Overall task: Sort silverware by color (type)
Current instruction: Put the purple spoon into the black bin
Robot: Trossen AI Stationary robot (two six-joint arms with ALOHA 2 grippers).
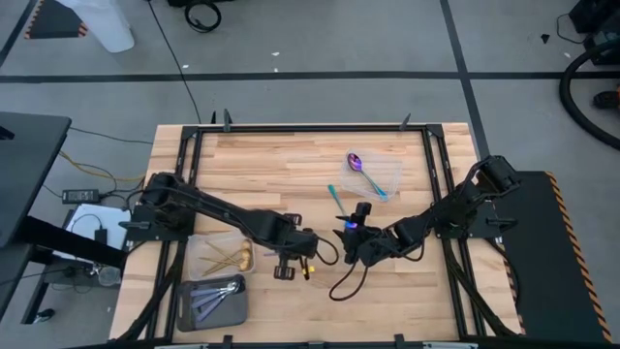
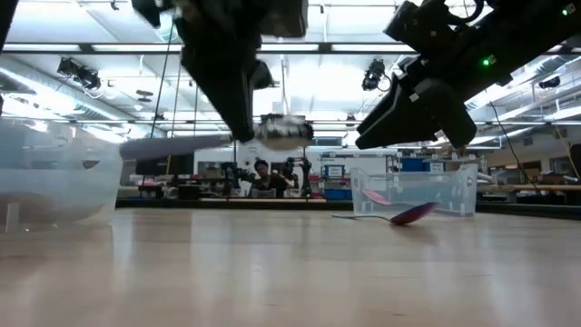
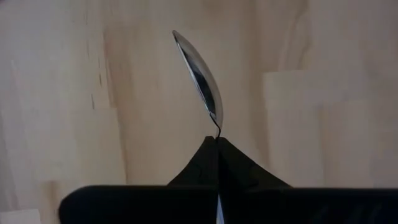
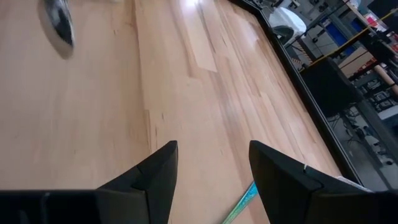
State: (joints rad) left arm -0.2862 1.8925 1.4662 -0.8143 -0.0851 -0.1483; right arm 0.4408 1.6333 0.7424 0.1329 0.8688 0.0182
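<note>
Closest to the high camera, the two dark arms meet over the front middle of the wooden table (image 1: 291,160). Farthest left along the front edge sits a grey tray (image 1: 184,312) holding several silver pieces with lavender handles (image 1: 215,292), and just behind it a clear container (image 1: 199,247) holds the gold pieces (image 1: 232,258); each colour evidently has its own bin. Next comes the left gripper (image 3: 217,142), its fingers pressed tight together on the thin neck of a silver spoon (image 3: 200,78), whose bowl sticks out ahead of the fingertips above bare wood. That pinch by the neck keeps the spoon steady and clear of the table, and I judge it is bound for the grey tray, though the handle is hidden so its colour cannot be confirmed. Just right of it hangs the right gripper (image 4: 211,163), fingers partly open and holding nothing, hovering beside a teal-handled utensil (image 1: 336,201) that lies loose on the table, probably its next pick. Farther right and toward the back stands another clear container (image 1: 383,176) with an iridescent purple spoon (image 1: 356,161) and its teal handle lying in it, the likely home for the loose piece.
</note>
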